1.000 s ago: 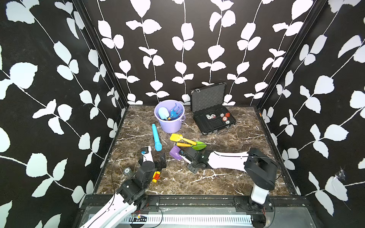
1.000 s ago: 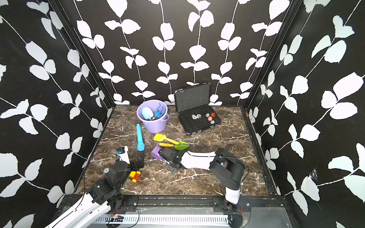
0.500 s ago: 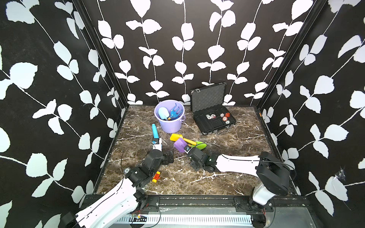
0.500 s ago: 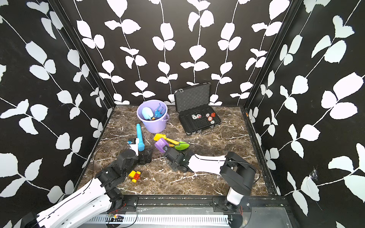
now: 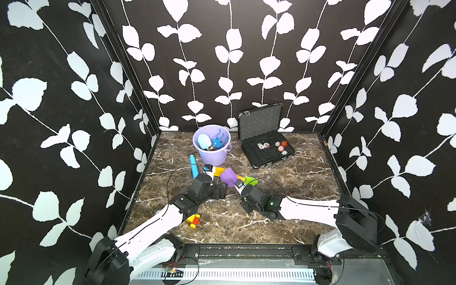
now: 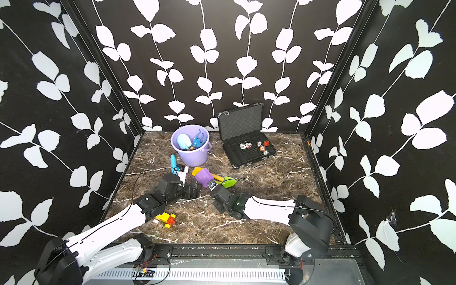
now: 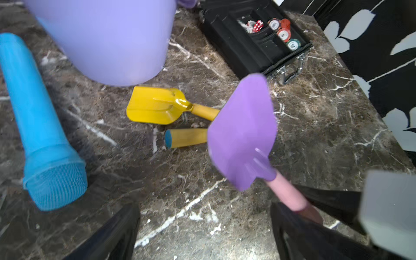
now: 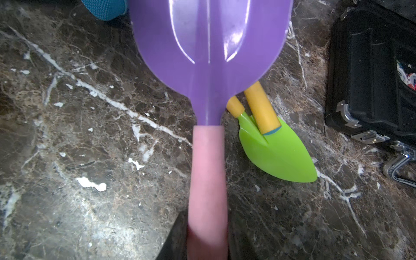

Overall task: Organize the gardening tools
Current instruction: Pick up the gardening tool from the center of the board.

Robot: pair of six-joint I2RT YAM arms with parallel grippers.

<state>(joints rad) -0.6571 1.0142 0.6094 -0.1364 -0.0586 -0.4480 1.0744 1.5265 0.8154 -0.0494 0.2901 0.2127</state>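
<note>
Gardening tools, sorted in part. A purple scoop (image 8: 209, 45) with a pink handle is gripped by the right pincer (image 8: 207, 243), whose jaws are closed on the lower end of the handle. Its blade is raised and points toward the lilac bucket (image 5: 212, 158). In both top views it covers part of two tools lying on the table (image 5: 296, 197).

These two tools are a yellow spade (image 7: 155, 105) and a green trowel (image 8: 276, 153). They lie side by side, head to tail, just in front of the bucket. The capped end of the spade's handle rests over the trowel's green blade.

The bucket holds a light-blue scoop (image 5: 204, 142) and a blue three-pronged fork (image 5: 219, 140), both with working ends up.

The left pincer (image 7: 204, 234) is low over the table beside the purple scoop. Its jaws are spread wide and grip nothing.

A blue toy microphone (image 7: 33, 112) lies beside the bucket, near the left pincer. An open black case (image 5: 260, 121) of poker chips and dice sits at the back of the table. A yellow-and-red toy car (image 5: 193, 219) lies partly under the left arm.
</note>
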